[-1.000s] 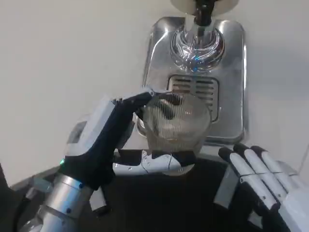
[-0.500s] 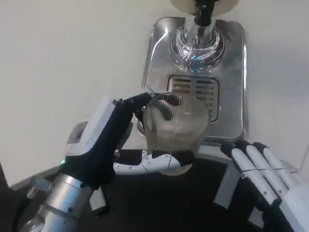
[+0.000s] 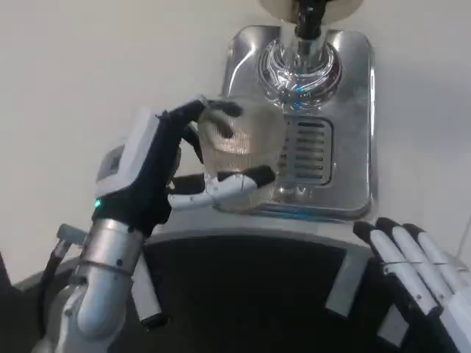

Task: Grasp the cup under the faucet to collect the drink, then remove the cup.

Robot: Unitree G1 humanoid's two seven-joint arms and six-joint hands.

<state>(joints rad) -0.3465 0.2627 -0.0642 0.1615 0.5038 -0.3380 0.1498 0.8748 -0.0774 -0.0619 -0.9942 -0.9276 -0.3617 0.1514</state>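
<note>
A clear ribbed cup (image 3: 239, 143) is gripped by my left hand (image 3: 158, 173), thumb below and fingers wrapped over its far side. The cup hangs over the left part of the shiny steel drip tray (image 3: 346, 132), beside the slotted grate (image 3: 305, 151). The chrome faucet (image 3: 300, 55) stands at the tray's far end, up and right of the cup. My right hand (image 3: 416, 276) lies at the lower right with fingers straight and apart, holding nothing.
White tabletop (image 3: 88, 81) spreads to the left of the tray. A black curved surface (image 3: 243, 294) with a grey rim lies near me, below the tray.
My left hand has carried the cup forward and slightly to the left, further onto the tray toward the faucet. The right hand has stayed nearly in place.
</note>
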